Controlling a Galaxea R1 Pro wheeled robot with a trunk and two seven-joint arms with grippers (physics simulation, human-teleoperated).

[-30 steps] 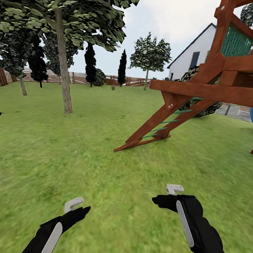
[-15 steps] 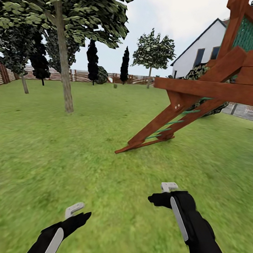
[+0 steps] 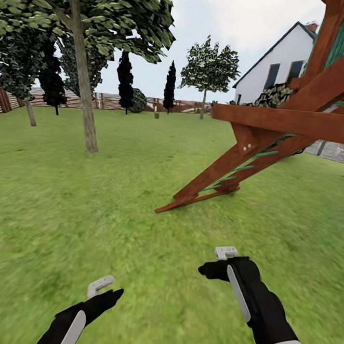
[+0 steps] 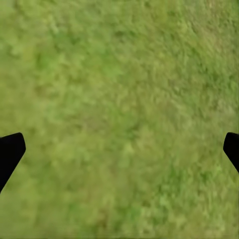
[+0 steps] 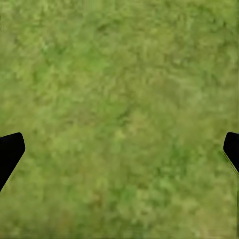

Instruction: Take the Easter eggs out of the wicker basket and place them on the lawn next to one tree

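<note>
The lawn spreads ahead as mottled green grass. A tree with a pale mottled trunk and a leafy canopy stands at the left middle distance. A second such tree stands far back by the fence. The three Easter eggs and the wicker basket are out of view. A tiny brownish object sits far off on the grass, too small to identify. My left gripper hangs low over the grass, open and empty; its fingertips are spread wide. My right gripper is likewise open and empty, fingertips far apart.
A red-brown wooden play structure with a slanted green-runged ladder looms at the right. A white house stands behind it. Dark cypress-like trees and a slatted fence line the far edge.
The whole view has shifted, so the camera moved: the play structure now sits slightly larger and further right. Both arms keep the same pose with open fingers.
</note>
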